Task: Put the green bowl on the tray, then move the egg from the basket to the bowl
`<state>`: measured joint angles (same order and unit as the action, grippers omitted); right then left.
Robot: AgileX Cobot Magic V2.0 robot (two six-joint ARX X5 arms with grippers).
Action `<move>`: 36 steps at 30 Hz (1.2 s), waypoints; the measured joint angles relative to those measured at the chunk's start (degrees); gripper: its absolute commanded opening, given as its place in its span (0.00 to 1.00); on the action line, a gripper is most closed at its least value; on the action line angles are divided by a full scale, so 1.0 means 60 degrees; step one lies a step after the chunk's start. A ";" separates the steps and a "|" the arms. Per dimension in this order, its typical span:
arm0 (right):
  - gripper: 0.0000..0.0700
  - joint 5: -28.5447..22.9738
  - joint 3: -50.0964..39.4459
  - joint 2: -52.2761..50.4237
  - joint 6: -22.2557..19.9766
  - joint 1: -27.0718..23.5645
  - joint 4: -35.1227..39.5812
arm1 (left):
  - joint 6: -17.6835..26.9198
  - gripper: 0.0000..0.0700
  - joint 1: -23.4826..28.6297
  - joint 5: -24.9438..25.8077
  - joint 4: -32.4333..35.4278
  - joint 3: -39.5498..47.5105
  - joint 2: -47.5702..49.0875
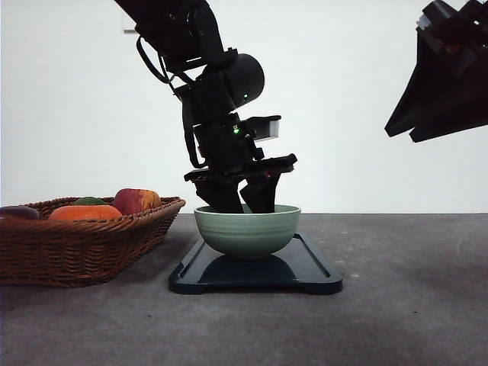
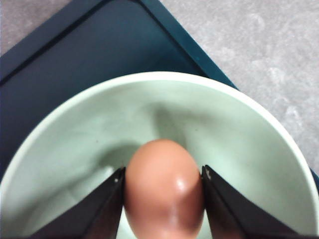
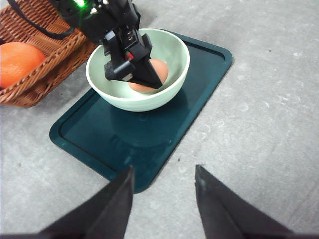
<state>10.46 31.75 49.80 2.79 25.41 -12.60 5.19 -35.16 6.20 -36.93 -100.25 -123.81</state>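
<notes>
Left wrist view: left gripper (image 2: pixel 163 199) clamped on egg (image 2: pixel 163 191), low inside green bowl (image 2: pixel 239 129) on tray (image 2: pixel 75 55). Lower till egg rests at btm, part fingers slowly, lift straight up. Right gripper (image 3: pixel 163 191) parked open w/ nothing held, right of tray.

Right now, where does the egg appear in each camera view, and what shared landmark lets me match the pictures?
Front view: the egg cannot be seen; the green bowl's wall and the left gripper dipping into it hide the inside.
Left wrist view: the egg sits low in the middle, between the two fingers, inside the bowl.
Right wrist view: the egg is inside the bowl, partly behind the left gripper.
Shared landmark: the green bowl on the tray.
</notes>
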 measured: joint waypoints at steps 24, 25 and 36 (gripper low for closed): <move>0.34 0.0000 0.0000 0.0000 0.0000 0.0000 0.0000 | 0.0007 0.50 0.0000 0.0000 0.0000 0.0000 0.0000; 0.34 0.0000 0.0000 0.0000 0.0000 0.0000 0.0000 | 0.0007 0.51 0.0000 0.0000 0.0000 0.0000 0.0000; 0.34 0.0000 0.0000 0.0000 0.0000 0.0000 0.0000 | 0.0022 0.52 0.0000 0.0000 -0.0377 -0.0148 -0.0004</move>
<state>10.46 31.75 49.80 2.79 25.41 -12.60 5.32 -35.16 6.20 -39.19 -101.13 -123.83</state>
